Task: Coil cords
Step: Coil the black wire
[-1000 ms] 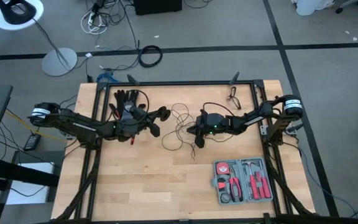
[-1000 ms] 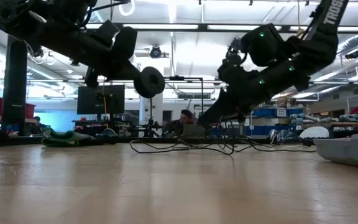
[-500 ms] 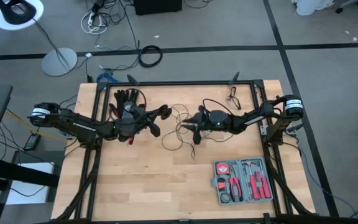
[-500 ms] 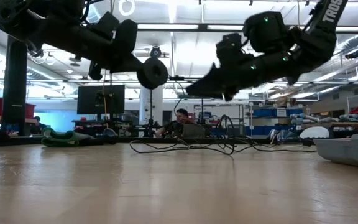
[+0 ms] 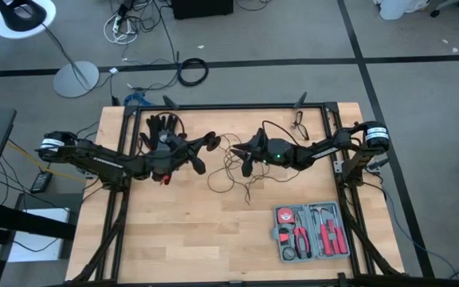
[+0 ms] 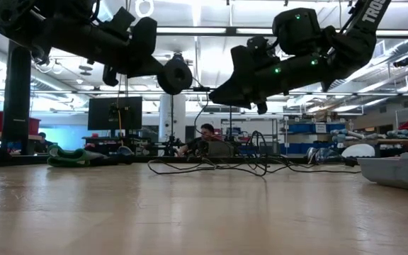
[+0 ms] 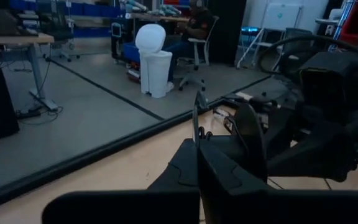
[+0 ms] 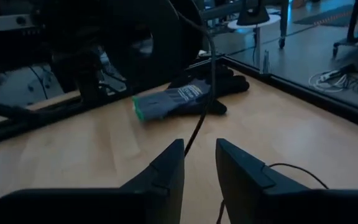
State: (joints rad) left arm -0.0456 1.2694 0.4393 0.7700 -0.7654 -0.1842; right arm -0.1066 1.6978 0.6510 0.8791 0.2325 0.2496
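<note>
The thin black wire lies in loose loops on the table's middle [image 5: 228, 171], and it shows in the low view [image 6: 218, 168]. Its round black disc [image 6: 176, 76] is up in the air at the tips of my left gripper [image 5: 203, 151], which is shut [image 7: 197, 152]. My right gripper [image 5: 244, 158] hovers just right of it, fingers pointing toward the table's left. It is part open around a stretch of the wire [image 8: 199, 127], which runs on toward the left gripper. My left gripper holds the disc [image 6: 176, 76] at its fingertips, coming level from the table's left. The disc is lifted clear, its round face toward the table's near edge. The fingers hide the exact place of contact. My right gripper has a single strand of the wire [image 8: 194, 140] between its two fingers, coming from the table's right and slanting a little down. The strand runs on, fairly straight, toward the left gripper. A slack part [image 8: 219, 211] hangs below the fingers.
A black glove [image 5: 162, 127] [image 8: 179, 99] lies at the far left of the table, beyond the left gripper. An open grey tool case [image 5: 311, 231] sits near right. Glasses [image 5: 300, 121] lie far right. A seated person [image 6: 207, 133] is in the room behind.
My right gripper has risen from the wire heap on the table, gone left toward my left gripper and tipped from slanting down to nearly level, drawing a strand of wire up with it. My left gripper has risen a little with the disc.
</note>
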